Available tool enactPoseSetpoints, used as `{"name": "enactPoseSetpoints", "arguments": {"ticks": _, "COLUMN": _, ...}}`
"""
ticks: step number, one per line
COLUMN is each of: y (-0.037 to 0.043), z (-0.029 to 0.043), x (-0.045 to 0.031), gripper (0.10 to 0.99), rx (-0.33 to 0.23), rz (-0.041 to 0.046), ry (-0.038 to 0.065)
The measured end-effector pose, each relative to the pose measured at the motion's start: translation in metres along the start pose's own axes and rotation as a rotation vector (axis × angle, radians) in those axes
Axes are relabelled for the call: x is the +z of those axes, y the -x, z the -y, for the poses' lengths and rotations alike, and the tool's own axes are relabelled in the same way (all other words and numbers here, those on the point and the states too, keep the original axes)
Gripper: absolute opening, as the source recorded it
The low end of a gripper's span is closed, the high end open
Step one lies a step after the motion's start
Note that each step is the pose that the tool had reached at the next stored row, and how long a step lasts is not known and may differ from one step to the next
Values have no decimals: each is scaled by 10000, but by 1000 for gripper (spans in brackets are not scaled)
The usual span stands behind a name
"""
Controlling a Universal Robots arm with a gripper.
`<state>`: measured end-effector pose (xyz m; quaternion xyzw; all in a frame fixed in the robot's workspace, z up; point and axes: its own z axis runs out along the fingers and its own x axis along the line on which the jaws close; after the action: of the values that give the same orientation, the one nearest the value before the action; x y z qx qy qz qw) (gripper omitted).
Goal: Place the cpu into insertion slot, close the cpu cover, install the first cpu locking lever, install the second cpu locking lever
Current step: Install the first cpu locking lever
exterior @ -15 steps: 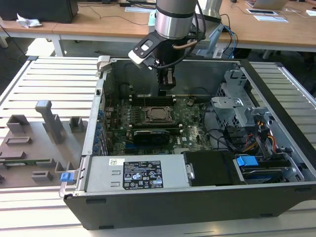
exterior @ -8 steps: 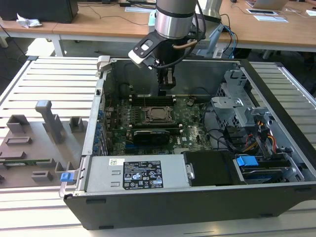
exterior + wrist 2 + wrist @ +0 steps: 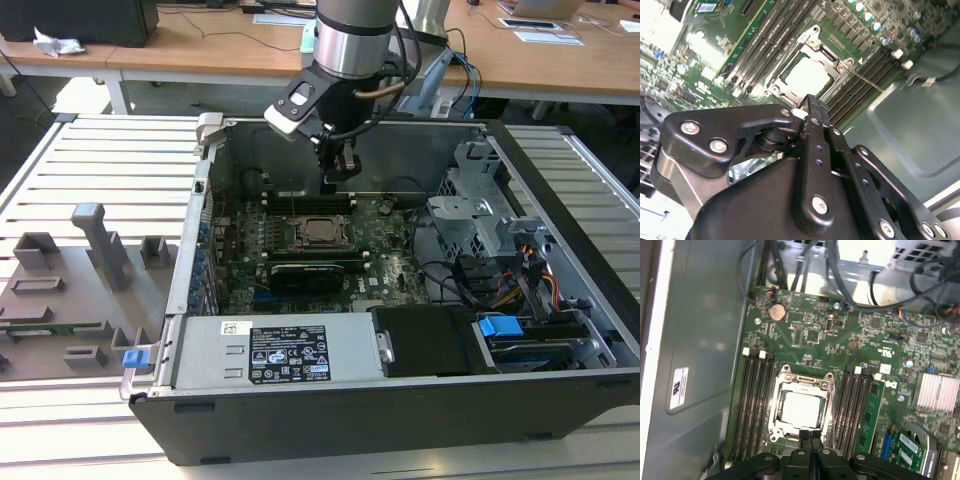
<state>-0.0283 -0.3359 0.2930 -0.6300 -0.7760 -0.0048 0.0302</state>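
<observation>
Gripper [image 3: 337, 178] hangs from the arm [image 3: 352, 40] in the upper middle of the exterior view, inside the open computer case [image 3: 420, 425] and above the motherboard [image 3: 395, 262]; its two black fingers are pressed together with nothing between them, which both wrist views show as well, the closed tips [image 3: 810, 434] ending just beside one edge of the socket. They do not touch the board. The cpu [image 3: 320, 231] lies flat in the socket near the centre of the exterior view, its pale metal top [image 3: 801, 409] showing through the square window of the cpu cover [image 3: 776, 390], which lies down around it as a silvery frame. In the second wrist view a thin metal rod [image 3: 866, 80] runs out from one corner of the socket across the memory slots [image 3: 860, 87]. Rows of dark memory slots [image 3: 752, 400] flank the socket on two sides. A long black card [image 3: 315, 272] stands just below the socket in the exterior view, and a grey power supply [image 3: 280, 352] fills the lower front of the case. On the exterior view's left, a grey fixture tray [image 3: 60, 300] rests on the slatted table [image 3: 110, 150], well apart from the gripper
</observation>
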Motion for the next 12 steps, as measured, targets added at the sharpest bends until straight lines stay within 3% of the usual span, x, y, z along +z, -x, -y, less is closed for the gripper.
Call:
{"name": "enactPoseSetpoints", "arguments": {"ticks": 7, "y": 0, "z": 0, "x": 0, "gripper": 106, "rx": -2035, "rz": 62, "ry": -107}}
{"name": "enactPoseSetpoints", "arguments": {"ticks": 11, "y": 0, "z": 0, "x": 0, "gripper": 106, "rx": -2894, "rz": 88, "ry": -153}}
{"name": "enactPoseSetpoints", "arguments": {"ticks": 12, "y": 0, "z": 0, "x": 0, "gripper": 106, "rx": -3378, "rz": 104, "ry": -179}}
